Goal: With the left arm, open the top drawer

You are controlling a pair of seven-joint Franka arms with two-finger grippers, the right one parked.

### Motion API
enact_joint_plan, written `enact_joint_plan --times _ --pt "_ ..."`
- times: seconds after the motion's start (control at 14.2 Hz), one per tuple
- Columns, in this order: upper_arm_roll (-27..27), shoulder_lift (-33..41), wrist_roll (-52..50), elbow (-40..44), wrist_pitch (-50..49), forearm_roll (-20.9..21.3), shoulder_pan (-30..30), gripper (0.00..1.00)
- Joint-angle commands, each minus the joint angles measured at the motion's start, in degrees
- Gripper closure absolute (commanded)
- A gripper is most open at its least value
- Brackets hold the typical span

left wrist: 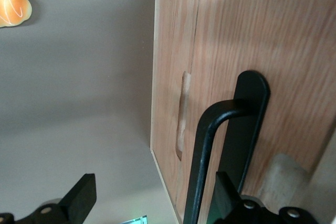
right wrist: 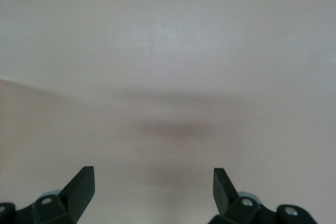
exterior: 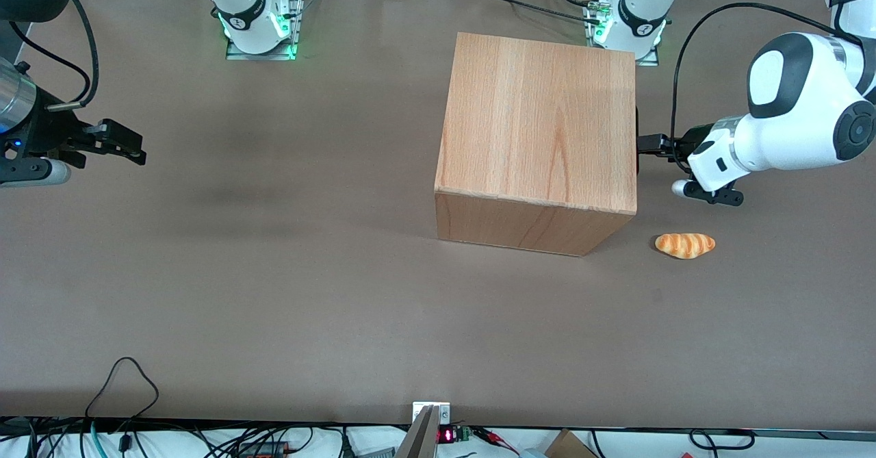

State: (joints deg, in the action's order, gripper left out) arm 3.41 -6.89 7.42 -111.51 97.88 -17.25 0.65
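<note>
The light-wood cabinet stands on the table with its front facing the working arm's end. The top drawer's front panel shows in the left wrist view, flush with the cabinet body and bearing a black bar handle. My left arm reaches in from that end, with the gripper pointing steeply down. Its gripper is right in front of the drawer front and open. The handle's bar lies between the two fingers, close to one finger; the other finger hangs clear of the cabinet over the table.
A toy bread roll lies on the brown table, nearer the front camera than my gripper and beside the cabinet's corner. Cables trail along the table's near edge.
</note>
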Motion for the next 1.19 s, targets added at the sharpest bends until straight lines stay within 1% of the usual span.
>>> enact_joint_plan --times 0.0,0.35,0.42,0.7,1.12 --pt "0.02 -0.67 1.54 -0.46 0.99 -0.59 -0.21 0.00" --pt "-0.07 -1.54 1.63 -0.46 1.61 -0.32 -0.21 0.00" --pt "0.02 -1.63 1.63 -0.46 1.70 0.89 -0.21 0.00" --pt "-0.07 -2.07 1.63 -0.37 1.96 1.26 -0.13 0.00" --pt "-0.16 -1.99 1.54 -0.28 2.14 4.33 0.75 0.00"
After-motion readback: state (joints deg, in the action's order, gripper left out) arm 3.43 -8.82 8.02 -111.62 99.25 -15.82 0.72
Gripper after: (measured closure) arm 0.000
